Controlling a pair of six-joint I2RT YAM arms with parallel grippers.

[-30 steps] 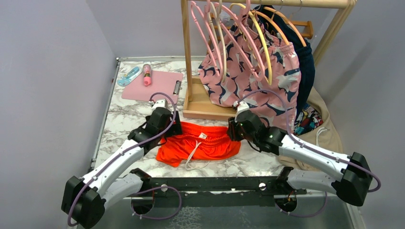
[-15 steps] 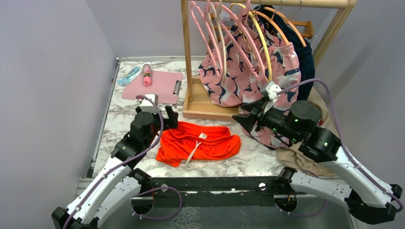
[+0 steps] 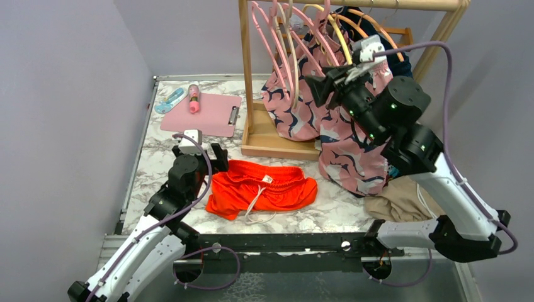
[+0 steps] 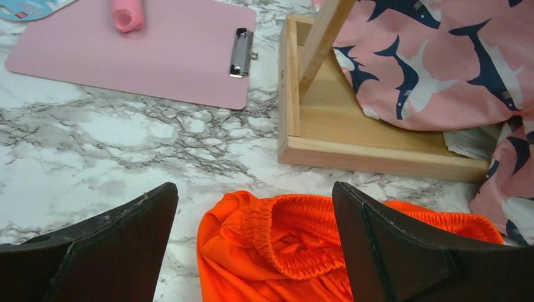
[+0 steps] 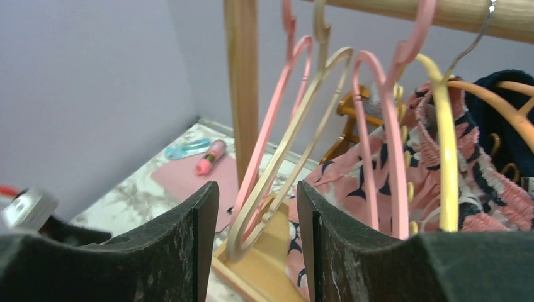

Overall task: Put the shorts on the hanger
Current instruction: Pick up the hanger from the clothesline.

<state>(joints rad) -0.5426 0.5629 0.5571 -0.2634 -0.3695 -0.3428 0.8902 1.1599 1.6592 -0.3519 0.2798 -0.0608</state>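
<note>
Right gripper [image 5: 257, 189]: half parted, empty, lined up on the pale-yellow hanger [image 5: 321, 31] hanging from the far wooden rail [image 5: 409, 12]
Left gripper [image 4: 253, 192]: spread wide, empty, held high by the left end of the orange shorts [image 3: 261, 189], flat on the near marble table [image 4: 94, 126]
Risk: catching a neighbouring pink hanger [image 5: 274, 126], so tightly packed
Risk: snagging the hook on lifting

Illumination is even and diffuse, from overhead, with no hard glare. In the top view, shadows on the marble surface [image 3: 157, 157] are faint and soft-edged, and the shorts [image 3: 264, 189] render as strongly saturated orange. The strip below the near edge of the surface is dim. In the left wrist view the surface is sharp, while the fingers of the left tool [image 4: 253, 189] read as near-black shapes. In the right wrist view the fingers of the right tool [image 5: 256, 189] are dark and grainy, and the far corner of the surface is soft.
</note>
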